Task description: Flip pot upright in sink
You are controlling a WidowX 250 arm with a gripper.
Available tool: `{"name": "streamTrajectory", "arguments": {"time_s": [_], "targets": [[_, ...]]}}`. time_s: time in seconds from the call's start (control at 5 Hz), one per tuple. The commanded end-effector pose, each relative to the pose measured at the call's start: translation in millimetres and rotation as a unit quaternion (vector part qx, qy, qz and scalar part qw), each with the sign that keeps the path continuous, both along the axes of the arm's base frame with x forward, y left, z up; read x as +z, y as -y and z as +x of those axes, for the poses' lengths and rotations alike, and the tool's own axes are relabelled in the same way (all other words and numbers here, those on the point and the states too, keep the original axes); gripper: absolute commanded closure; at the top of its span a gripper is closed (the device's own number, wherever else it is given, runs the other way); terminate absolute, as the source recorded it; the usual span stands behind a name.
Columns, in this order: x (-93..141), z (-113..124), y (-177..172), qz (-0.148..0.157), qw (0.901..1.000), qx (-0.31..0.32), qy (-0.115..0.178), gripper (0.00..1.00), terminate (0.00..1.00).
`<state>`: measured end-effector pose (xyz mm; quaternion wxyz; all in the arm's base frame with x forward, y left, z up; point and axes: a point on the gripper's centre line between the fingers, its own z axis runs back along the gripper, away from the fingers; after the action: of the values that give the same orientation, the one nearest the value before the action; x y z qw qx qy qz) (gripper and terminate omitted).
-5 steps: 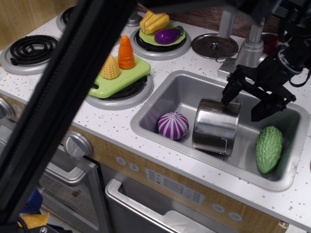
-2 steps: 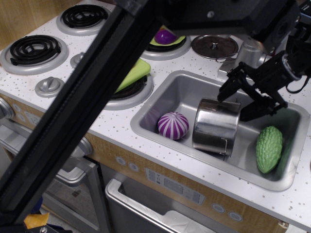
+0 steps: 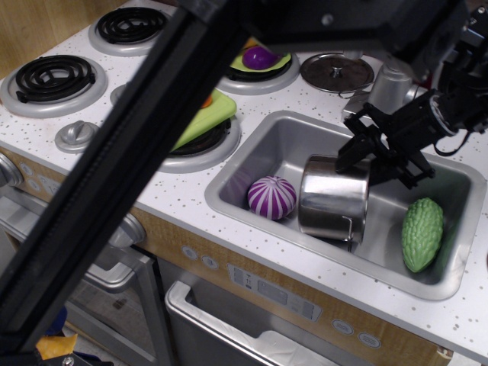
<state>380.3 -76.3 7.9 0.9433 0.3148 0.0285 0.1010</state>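
Observation:
The shiny steel pot [image 3: 334, 202] lies tilted on its side in the middle of the grey sink [image 3: 282, 149]. Its opening faces right and a wire handle shows at its lower right. My black gripper [image 3: 379, 164] reaches down from the upper right to the pot's far rim. Its two fingers stand apart, the left fingertip [image 3: 347, 158] touching the rim and the right one behind the pot. It holds nothing that I can see.
A purple-striped ball [image 3: 272, 197] lies left of the pot and a green bumpy vegetable [image 3: 422, 232] lies right of it. The faucet [image 3: 390, 84] and a flat lid [image 3: 336, 72] stand behind the sink. A dark out-of-focus bar [image 3: 130, 168] crosses the foreground, hiding the stove's middle.
My gripper has come down and left onto the pot's far rim, its fingers a little closer together. The pot has shifted slightly left. The dark bar has swung across the stove.

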Motion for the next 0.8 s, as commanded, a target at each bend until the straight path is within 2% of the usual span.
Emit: {"name": "streamTrajectory", "arguments": {"time_s": [0.0,0.2,0.4,0.6], "targets": [[25,8,-3,-0.056,0.9971,0.003,0.052,1.00,0.00],[25,3,-13,-0.101,0.9899,-0.036,0.093,1.00,0.00],[24,0,-16,-0.125,0.9853,-0.049,0.106,1.00,0.00],[18,-2,-21,-0.168,0.9773,-0.044,0.121,1.00,0.00]]}}
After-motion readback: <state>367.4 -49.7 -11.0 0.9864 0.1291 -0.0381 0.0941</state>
